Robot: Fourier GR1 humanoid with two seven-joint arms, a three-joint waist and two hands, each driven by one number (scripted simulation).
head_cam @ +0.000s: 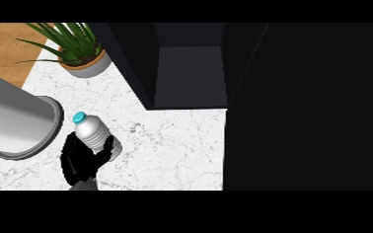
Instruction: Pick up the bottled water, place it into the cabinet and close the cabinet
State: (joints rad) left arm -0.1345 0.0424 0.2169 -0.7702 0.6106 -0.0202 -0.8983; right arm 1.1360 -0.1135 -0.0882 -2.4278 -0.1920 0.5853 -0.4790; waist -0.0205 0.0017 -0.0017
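We have our left hand (86,159) curled round the lower body of the water bottle (92,131), which stands tilted over the marble counter (175,143), well left of the open dark cabinet (189,74); our right hand is out of view. We risk clipping the grey cylinder (22,123) just beside it, or catching the cabinet's left wall on the way in.

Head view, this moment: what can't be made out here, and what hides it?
- Bottled water: its lower part is hidden by the left hand curled round it.
- Right hand: nowhere in the head view.
- Cabinet: its inside is dark; the back and any shelf contents are unreadable, and the door is a black slab with no visible handle.
- Grey pot: cut off by the left edge.
- Potted plant: its leaves are cut at the top.
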